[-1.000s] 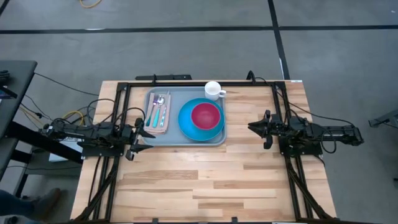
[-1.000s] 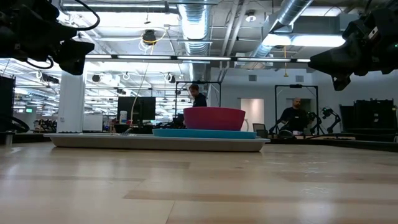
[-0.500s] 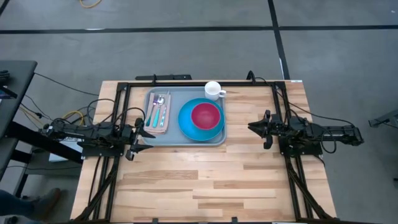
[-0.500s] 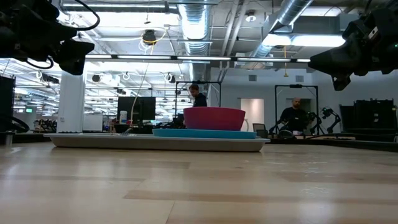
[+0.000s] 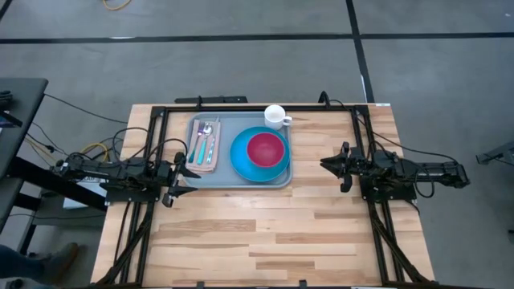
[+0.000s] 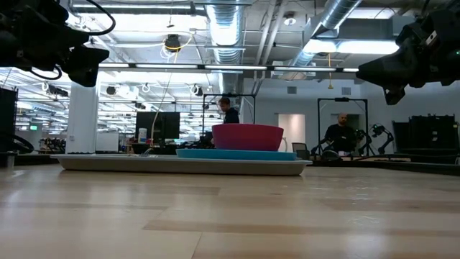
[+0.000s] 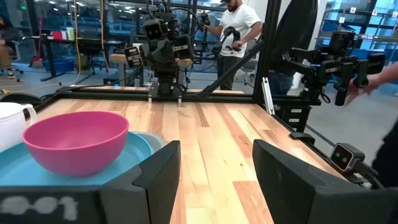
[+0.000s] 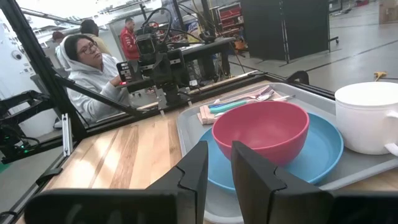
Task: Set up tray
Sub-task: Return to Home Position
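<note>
Tray [image 5: 239, 184]: at the far side of the counter [image 5: 265, 241] | On it: plate [image 5: 241, 164] with bowl [image 5: 266, 149], cup [image 5: 275, 116], napkin [image 5: 203, 163] with cutlery [image 5: 206, 143] | Left end effector [image 5: 194, 172]: wide, empty, by the tray's left side | Right end effector [image 5: 324, 164]: narrow gap, empty, well off to the tray's right | Progress: the setting looks done; only parking the arms seems left

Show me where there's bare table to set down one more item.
Bare wood: the wide table stretch below the tray in the high view, and the strip between tray and right gripper. Crowded: the tray itself, white mug at its top edge, left gripper at its lower-left corner.
</note>
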{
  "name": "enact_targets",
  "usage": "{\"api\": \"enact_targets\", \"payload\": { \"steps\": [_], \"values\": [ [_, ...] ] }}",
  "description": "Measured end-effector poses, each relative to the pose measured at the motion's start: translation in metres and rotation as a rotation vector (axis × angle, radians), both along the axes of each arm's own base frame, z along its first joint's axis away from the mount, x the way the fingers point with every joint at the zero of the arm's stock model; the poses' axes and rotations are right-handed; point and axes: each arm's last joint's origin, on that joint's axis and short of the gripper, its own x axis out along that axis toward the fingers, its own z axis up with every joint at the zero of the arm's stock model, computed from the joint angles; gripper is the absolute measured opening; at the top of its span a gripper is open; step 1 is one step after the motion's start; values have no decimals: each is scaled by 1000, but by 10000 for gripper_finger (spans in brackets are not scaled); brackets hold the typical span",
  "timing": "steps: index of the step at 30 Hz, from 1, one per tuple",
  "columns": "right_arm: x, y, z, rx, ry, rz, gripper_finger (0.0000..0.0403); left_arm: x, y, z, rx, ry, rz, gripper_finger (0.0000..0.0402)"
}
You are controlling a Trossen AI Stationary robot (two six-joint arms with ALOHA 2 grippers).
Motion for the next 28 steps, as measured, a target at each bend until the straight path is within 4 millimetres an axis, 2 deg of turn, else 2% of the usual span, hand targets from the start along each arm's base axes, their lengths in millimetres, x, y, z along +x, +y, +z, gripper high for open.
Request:
{"api": "enact_targets", "payload": {
  "steps": [10, 19, 28],
  "values": [
    [0, 0, 0, -6, 1, 0, 64, 0, 0, 0, 0, 0, 0, 190],
    [0, 0, 0, -306, 41, 14, 64, 0, 0, 0, 0, 0, 0, 190],
    [0, 0, 0, -390, 56, 17, 64, 0, 0, 0, 0, 0, 0, 190]
  ]
}}
